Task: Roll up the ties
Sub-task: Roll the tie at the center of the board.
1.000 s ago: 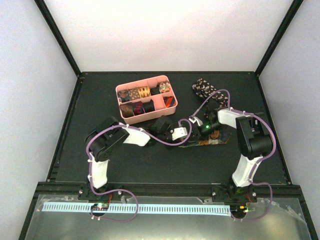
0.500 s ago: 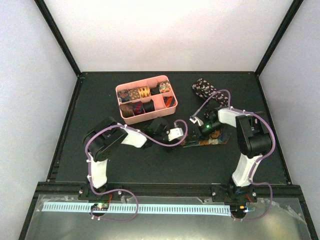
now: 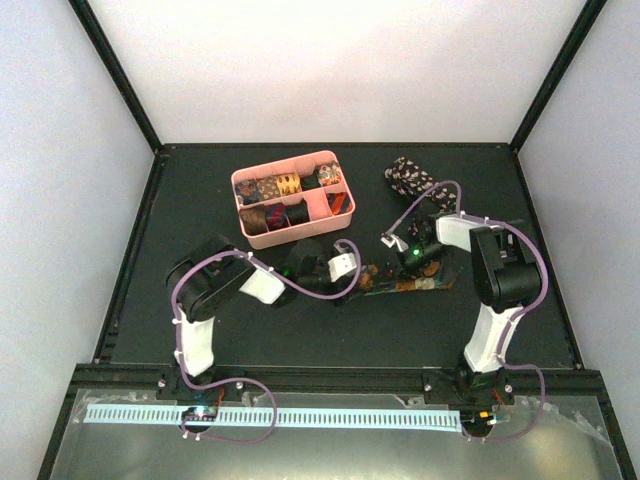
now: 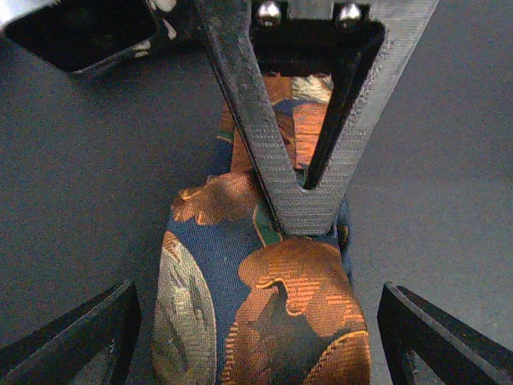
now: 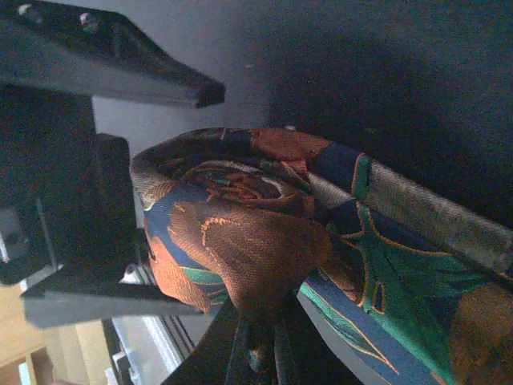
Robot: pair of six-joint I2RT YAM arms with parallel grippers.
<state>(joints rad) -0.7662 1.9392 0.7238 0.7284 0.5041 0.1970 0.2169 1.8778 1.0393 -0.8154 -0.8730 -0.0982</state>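
A tie patterned in orange, blue and green lies on the black table between the two arms. My right gripper is shut on a bunched fold of this tie, its fingers pinching the cloth from below. My left gripper stands open just left of it. In the left wrist view the tie lies between the spread left gripper without touching either finger. The right gripper's shut fingers press on the cloth just beyond. A black speckled tie lies crumpled at the back.
A pink divided tray holding several rolled ties stands at the back left of the arms. Purple cables loop over both arms. Black frame posts rise at the table's back corners.
My left gripper has opened, let go of the tie and drawn back to the left. The right gripper has closed fully on the tie's fold.
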